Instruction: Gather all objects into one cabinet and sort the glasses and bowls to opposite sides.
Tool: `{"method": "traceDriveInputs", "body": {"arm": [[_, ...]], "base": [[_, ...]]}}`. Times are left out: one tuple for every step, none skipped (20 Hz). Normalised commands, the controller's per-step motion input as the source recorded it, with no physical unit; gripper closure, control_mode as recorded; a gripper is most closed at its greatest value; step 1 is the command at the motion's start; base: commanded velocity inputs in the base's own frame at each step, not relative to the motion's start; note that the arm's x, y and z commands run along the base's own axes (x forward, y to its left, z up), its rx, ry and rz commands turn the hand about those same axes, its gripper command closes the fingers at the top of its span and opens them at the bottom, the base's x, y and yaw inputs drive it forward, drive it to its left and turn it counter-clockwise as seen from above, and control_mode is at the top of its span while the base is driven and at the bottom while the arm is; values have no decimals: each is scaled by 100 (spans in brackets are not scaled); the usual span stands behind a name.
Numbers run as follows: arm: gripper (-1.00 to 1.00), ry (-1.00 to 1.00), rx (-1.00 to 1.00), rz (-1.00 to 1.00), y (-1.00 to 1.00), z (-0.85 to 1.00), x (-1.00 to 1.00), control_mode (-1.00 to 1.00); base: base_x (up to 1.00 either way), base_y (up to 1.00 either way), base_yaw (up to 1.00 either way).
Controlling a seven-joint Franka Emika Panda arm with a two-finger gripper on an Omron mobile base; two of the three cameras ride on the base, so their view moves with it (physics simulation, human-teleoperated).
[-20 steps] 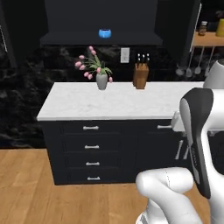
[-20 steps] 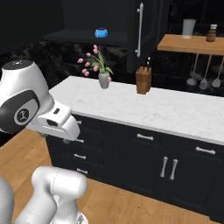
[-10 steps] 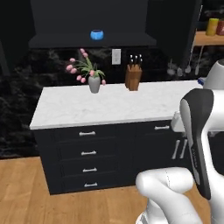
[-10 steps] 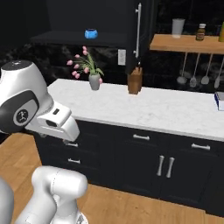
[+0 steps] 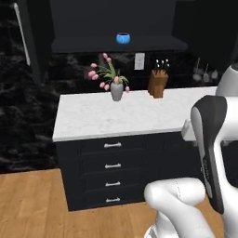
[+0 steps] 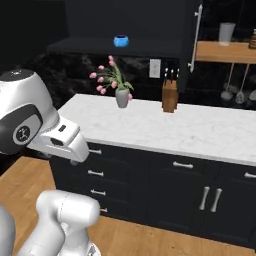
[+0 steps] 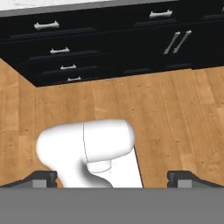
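Observation:
One small bright blue bowl sits on the dark shelf of the black wall cabinet, above the counter. The cabinet's tall door with its long white bar handle stands open to the right of the shelf. A small pale cup rests on the wooden shelf further right. My gripper points down at the wooden floor, open and holding nothing, its fingertips far apart. The clear glass bowl and the second blue bowl are out of view.
On the white marble counter stand a vase of pink tulips and a knife block. Black base drawers sit below. Utensils hang under the wooden shelf.
The whole picture has shifted in both base views and the counter looks a little nearer: the base has moved. The arm keeps its folded pose.

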Motion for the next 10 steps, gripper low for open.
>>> {"method": "traceDriveInputs", "body": {"arm": [[-100, 0, 0, 0, 0, 0, 0, 100], [-100, 0, 0, 0, 0, 0, 0, 100], [-100, 0, 0, 0, 0, 0, 0, 100], [-100, 0, 0, 0, 0, 0, 0, 100], [-100, 0, 0, 0, 0, 0, 0, 100], [-100, 0, 0, 0, 0, 0, 0, 100], [-100, 0, 0, 0, 0, 0, 0, 100], [-100, 0, 0, 0, 0, 0, 0, 100], [-100, 0, 0, 0, 0, 0, 0, 100], [-100, 0, 0, 0, 0, 0, 0, 100]], "base": [[54, 36, -14], [52, 35, -19], [49, 31, -22], [54, 35, -24], [54, 47, -25], [55, 48, -25], [55, 48, -25], [54, 47, -25], [54, 49, -24], [56, 51, -23]]}}
